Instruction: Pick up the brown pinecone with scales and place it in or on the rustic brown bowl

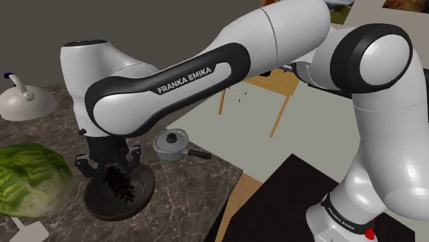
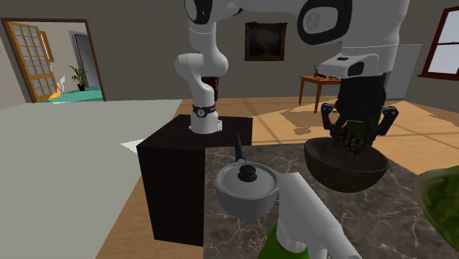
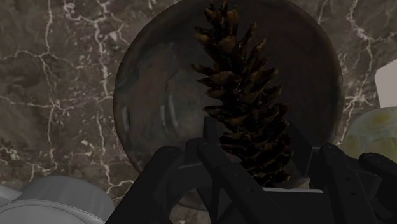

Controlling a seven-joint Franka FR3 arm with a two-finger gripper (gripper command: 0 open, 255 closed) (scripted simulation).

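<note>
Two fingers [image 3: 213, 153]: clamped on the pinecone [image 3: 245, 108].
Pinecone: juts past the fingertips, over the bowl [image 3: 159, 95].
Bowl: just beyond the fingers, on the tabletop [image 3: 57, 83].

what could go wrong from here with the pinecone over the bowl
1. The pinecone is long and clasped near one end by the gripper. Once released, it may tip and roll over the rim of the bowl.
2. In the shoulder view the fingers sit low by that rim. Opening wide or descending further might nudge the bowl toward the small lidded pot nearby.
</note>
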